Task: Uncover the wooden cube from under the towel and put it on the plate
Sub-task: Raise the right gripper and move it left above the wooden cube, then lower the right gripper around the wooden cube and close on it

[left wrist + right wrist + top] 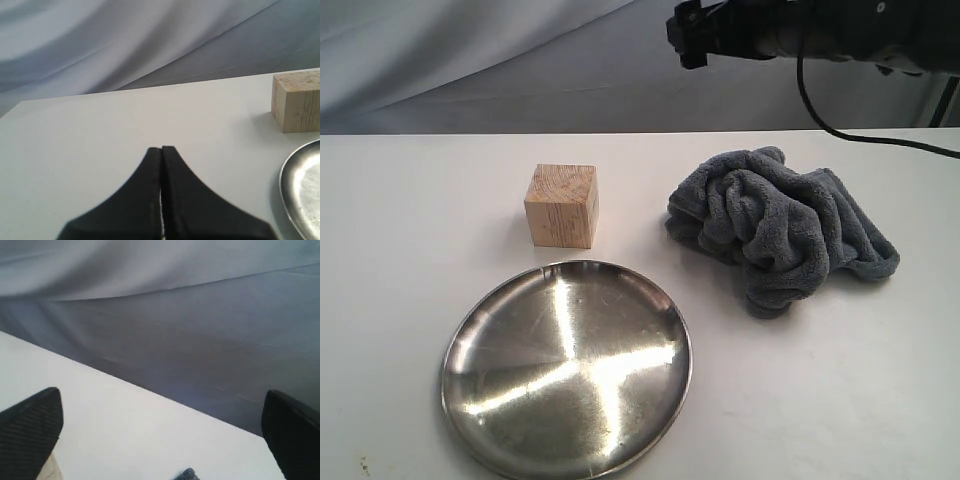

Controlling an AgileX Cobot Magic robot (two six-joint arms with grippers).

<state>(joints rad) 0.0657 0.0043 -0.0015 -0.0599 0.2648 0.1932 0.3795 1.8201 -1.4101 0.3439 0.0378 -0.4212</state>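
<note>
The wooden cube stands uncovered on the white table, just behind the plate. To its right the dark grey towel lies bunched up, not touching the cube. High above the towel my right gripper hangs open with nothing between its fingers; only a tip of the towel shows below it. My left gripper is shut and empty, low over the table, with the cube and the plate's rim off to one side. The exterior view does not show the left gripper.
The right arm's black body crosses the top right of the exterior view, and its cable trails over the table's back edge. A grey cloth backdrop hangs behind the white table.
</note>
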